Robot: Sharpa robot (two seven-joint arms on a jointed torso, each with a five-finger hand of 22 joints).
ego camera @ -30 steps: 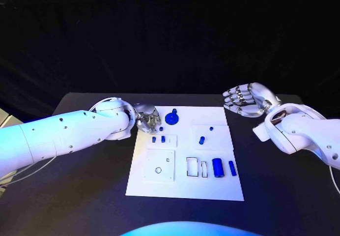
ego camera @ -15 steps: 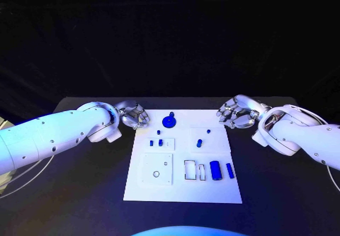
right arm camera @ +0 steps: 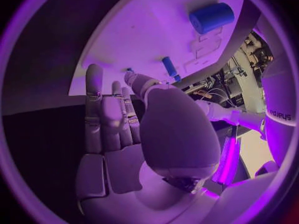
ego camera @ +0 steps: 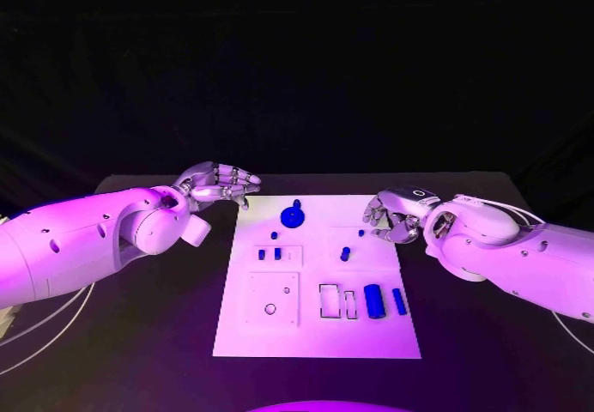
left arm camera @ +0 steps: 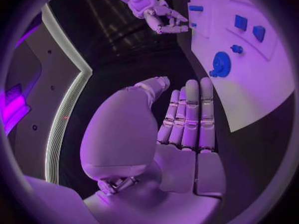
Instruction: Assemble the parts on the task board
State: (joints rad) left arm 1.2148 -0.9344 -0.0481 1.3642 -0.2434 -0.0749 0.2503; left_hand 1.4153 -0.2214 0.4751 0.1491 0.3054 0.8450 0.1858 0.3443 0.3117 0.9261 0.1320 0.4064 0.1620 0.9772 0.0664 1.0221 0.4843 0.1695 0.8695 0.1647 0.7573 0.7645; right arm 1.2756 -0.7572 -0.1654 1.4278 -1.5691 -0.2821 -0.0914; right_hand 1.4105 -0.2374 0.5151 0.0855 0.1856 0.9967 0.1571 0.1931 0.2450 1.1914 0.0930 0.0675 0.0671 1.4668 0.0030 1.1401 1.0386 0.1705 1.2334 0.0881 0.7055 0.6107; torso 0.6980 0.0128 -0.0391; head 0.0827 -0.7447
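Spanning the middle of the black table (ego camera: pixel 148 326), the white rectangular task board (ego camera: pixel 316 330) runs lengthwise away from the robot, with its blue parts spread over the far, middle and near sections. The left hand (ego camera: pixel 219 184) hovers off the board's far left corner, fingers apart, holding nothing; the left wrist view shows them straight and side by side. The right hand (ego camera: pixel 394 215) sits at the board's far right edge, likewise empty, fingers loosely curved. The round blue disc with a short stem (ego camera: pixel 292 215) lies near the far edge, between the hands and somewhat closer to the left. The small blue peg (ego camera: pixel 345 253) and the short blue cylinder (ego camera: pixel 374 301), standing lengthwise with the board, lie nearer the right hand. Nothing obstructs either approach, in my judgement.
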